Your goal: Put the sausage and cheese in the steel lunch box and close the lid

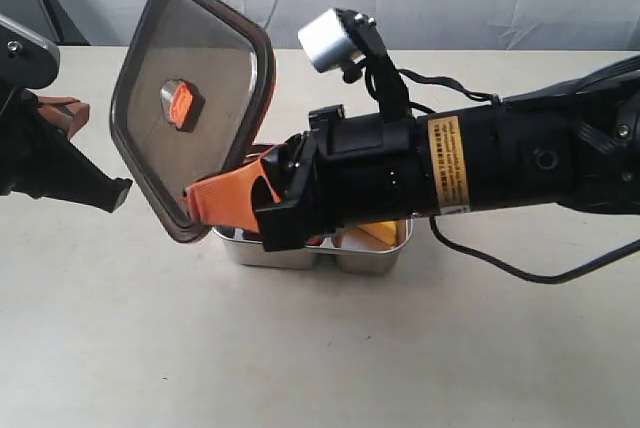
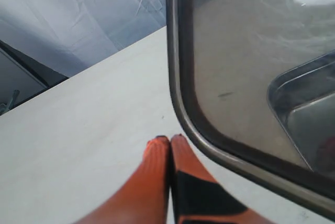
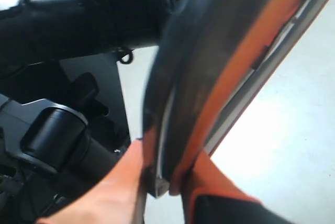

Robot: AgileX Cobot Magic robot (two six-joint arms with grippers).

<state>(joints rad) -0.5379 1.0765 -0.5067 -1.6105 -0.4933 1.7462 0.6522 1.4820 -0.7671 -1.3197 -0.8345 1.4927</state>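
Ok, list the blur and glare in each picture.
Exterior view: sharp, even light, soft sheen on the lid. Left wrist view: left fingers soft, white glare in the lid's corner. Right wrist view: lid rim and right fingers blurred, table washed out.

The left gripper (image 2: 170,139) reaches up from the bottom centre of the frame, its two orange fingers (image 2: 152,177) pressed together with nothing between them, their tips just beside the rounded corner of the lid (image 2: 251,62). The lid fills the right side of the frame, a dark rim around a smoky clear pane, and a corner of the steel lunch box (image 2: 303,114) shows through it at the right edge. The pale table (image 2: 84,150) spreads across the left, with a creased grey-blue cloth backdrop (image 2: 78,20) in the upper left.
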